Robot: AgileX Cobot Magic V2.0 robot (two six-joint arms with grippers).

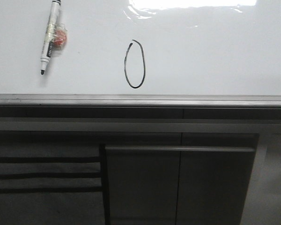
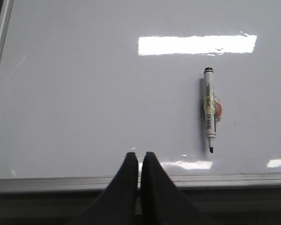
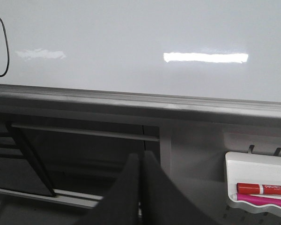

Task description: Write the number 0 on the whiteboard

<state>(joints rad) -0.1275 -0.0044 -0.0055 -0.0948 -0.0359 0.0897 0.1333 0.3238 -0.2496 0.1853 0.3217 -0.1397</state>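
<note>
The number 0 (image 1: 134, 64) is drawn in thin black line on the whiteboard (image 1: 215, 56), near its front edge. Part of it shows in the right wrist view (image 3: 0, 47). A white marker (image 1: 50, 35) with tape and a red blob lies uncapped on the board to the left, tip toward the front; it also shows in the left wrist view (image 2: 209, 110). My left gripper (image 2: 140, 157) is shut and empty at the board's grey edge strip (image 2: 61, 183), apart from the marker. My right gripper (image 3: 140, 157) is shut and empty, below the board's edge.
Dark grey cabinet panels (image 1: 178, 187) stand below the board. A white holder (image 3: 257, 187) with a red marker (image 3: 264, 189) and a pink one hangs at the right.
</note>
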